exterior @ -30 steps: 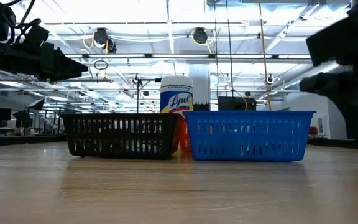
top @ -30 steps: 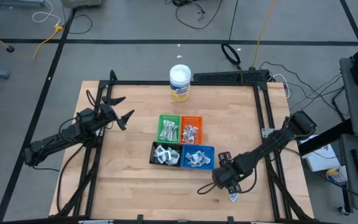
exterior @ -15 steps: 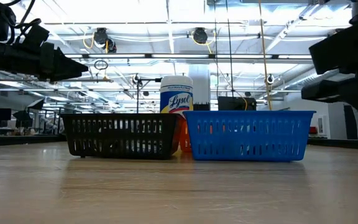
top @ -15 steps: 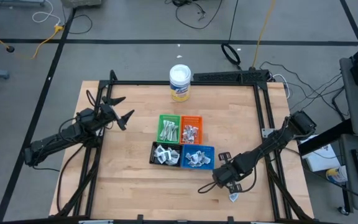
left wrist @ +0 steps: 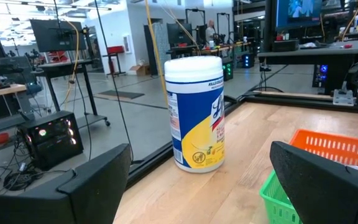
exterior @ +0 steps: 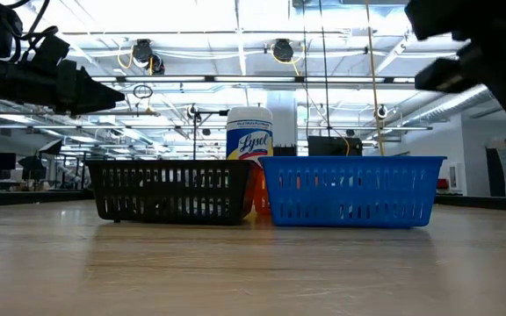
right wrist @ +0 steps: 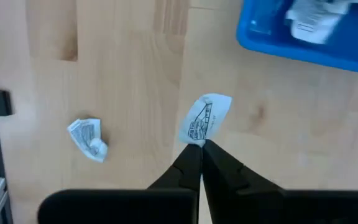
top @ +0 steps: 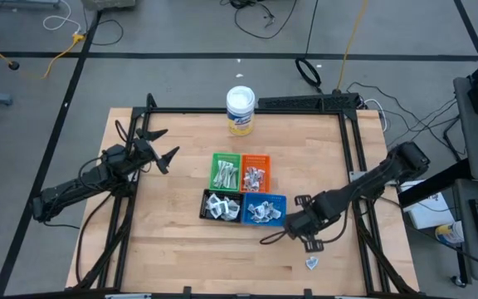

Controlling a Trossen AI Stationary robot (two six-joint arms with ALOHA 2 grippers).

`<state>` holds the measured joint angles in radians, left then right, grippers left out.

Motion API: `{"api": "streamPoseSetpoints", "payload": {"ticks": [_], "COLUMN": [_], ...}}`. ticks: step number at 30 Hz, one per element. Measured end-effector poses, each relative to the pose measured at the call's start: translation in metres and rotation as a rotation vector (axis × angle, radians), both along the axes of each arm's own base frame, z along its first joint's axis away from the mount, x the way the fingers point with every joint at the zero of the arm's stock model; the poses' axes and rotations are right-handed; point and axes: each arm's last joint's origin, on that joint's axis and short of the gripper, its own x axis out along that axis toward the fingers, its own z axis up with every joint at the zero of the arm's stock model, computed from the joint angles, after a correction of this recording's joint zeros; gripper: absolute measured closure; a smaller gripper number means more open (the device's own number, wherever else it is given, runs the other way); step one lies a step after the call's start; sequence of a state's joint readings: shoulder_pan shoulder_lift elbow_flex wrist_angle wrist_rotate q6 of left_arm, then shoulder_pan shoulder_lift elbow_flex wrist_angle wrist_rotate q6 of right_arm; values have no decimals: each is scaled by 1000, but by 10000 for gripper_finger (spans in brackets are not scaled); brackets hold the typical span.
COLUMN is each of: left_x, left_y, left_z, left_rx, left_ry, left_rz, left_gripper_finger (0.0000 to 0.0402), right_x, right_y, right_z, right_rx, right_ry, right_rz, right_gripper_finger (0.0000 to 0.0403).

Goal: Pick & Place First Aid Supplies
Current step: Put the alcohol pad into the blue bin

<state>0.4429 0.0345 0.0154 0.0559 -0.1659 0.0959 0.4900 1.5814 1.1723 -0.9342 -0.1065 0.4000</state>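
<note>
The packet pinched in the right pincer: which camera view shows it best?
The right wrist view: the packet fills mid-frame, nipped at one corner by the shut right pincer above the table. In the high view the arm hides it; the low and left wrist views miss it.

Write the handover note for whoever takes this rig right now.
Right gripper: shut on a small white printed packet, lifted above the wood table beside the blue tray.
Left gripper: open, empty, waiting at the table's left side.
Done: packets already lie in the green, orange, black and blue trays.
Left: place the held packet in a tray, then fetch the crumpled packet on the table near the front edge.
</note>
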Motion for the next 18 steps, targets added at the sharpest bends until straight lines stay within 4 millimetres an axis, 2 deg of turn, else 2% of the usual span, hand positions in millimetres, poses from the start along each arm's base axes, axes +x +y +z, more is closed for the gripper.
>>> {"api": "streamPoseSetpoints", "payload": {"ticks": [6,18], "left_x": [0,0], "left_y": [0,0], "left_z": [0,0], "left_rx": [0,0], "left_ry": [0,0], "left_rz": [0,0], "left_gripper_finger": [9,9], "right_x": [-1,72], "right_y": [-8,-35], "right_z": [19,39], "right_rx": [-36,-50], "right_ry": [27,-32], "right_rz": [-8,7], "right_gripper_finger": [402,402]}}
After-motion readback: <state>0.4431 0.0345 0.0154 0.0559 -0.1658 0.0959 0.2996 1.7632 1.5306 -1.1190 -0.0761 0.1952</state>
